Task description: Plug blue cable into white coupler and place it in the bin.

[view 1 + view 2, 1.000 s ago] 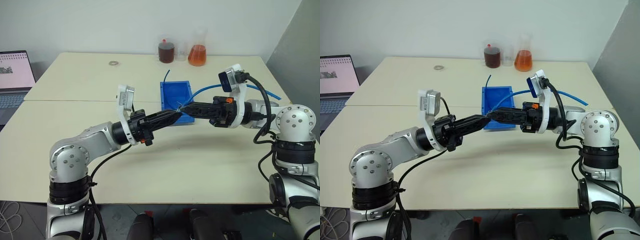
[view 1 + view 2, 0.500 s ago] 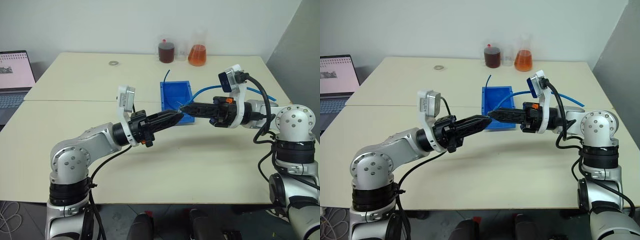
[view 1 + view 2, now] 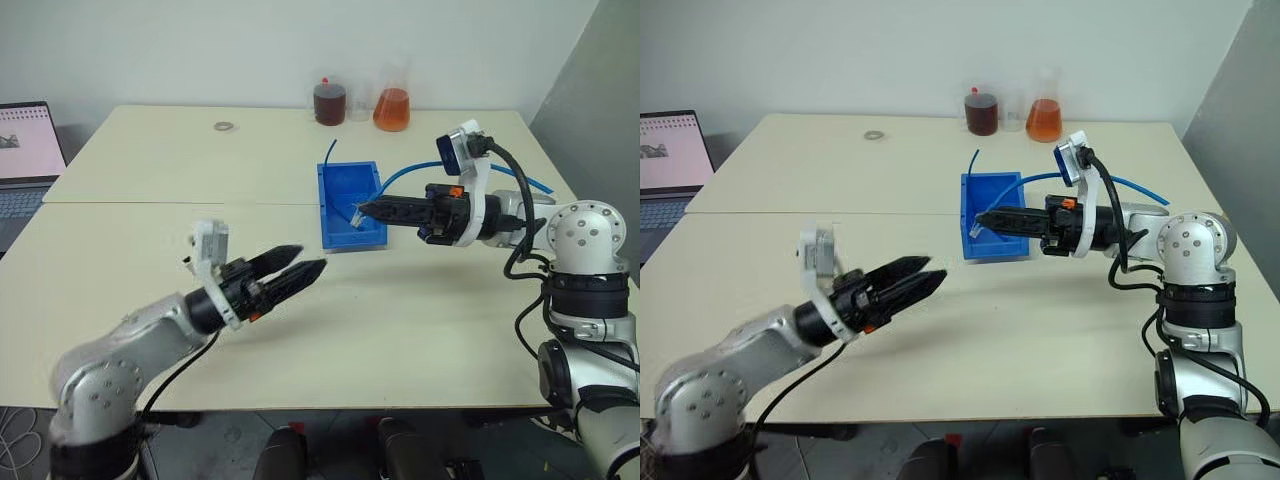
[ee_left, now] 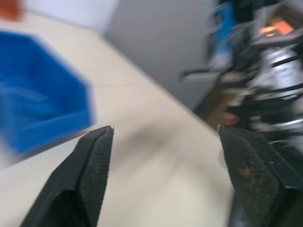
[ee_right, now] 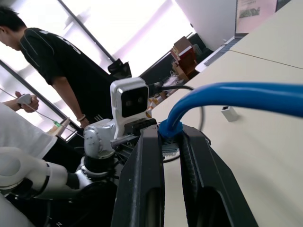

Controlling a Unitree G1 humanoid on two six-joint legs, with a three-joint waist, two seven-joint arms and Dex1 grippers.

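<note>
right end effector (image 3: 362,209) | grips blue cable (image 3: 405,176) | coupler indistinct

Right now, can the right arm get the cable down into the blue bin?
Probably yes. The right gripper is shut on the blue cable and sits just over the bin at its open top. The left gripper is open and apart from the bin, over bare table, leaving the way free.

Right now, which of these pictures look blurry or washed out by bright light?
Left wrist view: motion-smeared, with the bin and background streaked, while the left pincer fingers look sharper. Right wrist view: bright windows glare behind the people, washing that area out, though the blue cable is crisp. Both eye views: evenly lit and mostly sharp, with soft shadows on the table.
</note>
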